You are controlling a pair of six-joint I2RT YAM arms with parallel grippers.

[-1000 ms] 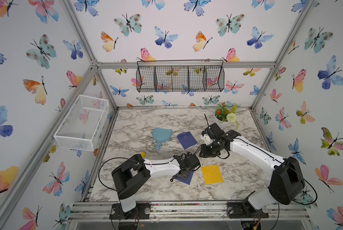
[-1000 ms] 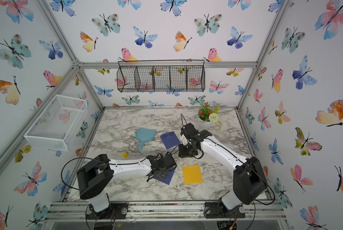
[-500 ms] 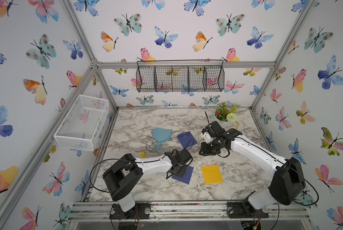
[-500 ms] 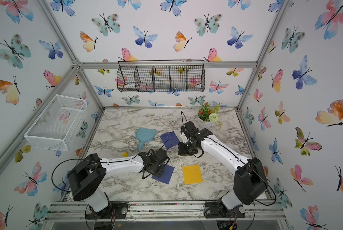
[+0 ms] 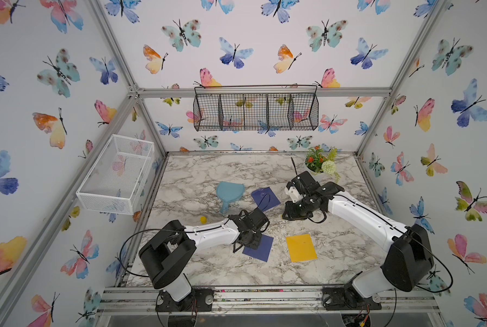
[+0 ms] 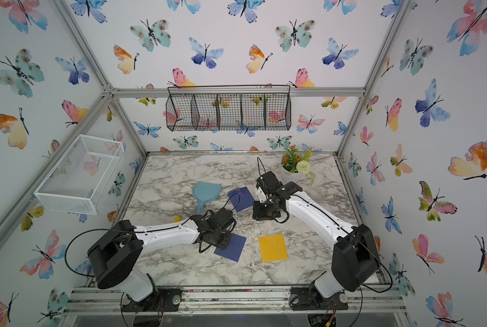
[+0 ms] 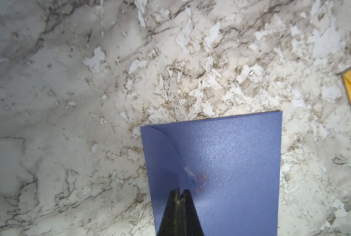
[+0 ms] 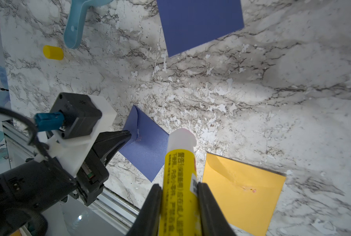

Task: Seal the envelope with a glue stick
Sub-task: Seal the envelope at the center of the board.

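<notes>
one yellow glue stick, white tip

Toward the front edge of the marble counter, the left tool sits over a corner of a dark blue envelope; a yellow envelope lies just beside it, apart.

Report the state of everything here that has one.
glue stick: uncapped, held by right gripper
yellow cap: off, lying on table
near blue envelope: flap folded down
yellow envelope: flap folded down
left gripper: shut, tips at that blue flap
right gripper: shut on glue stick
</notes>
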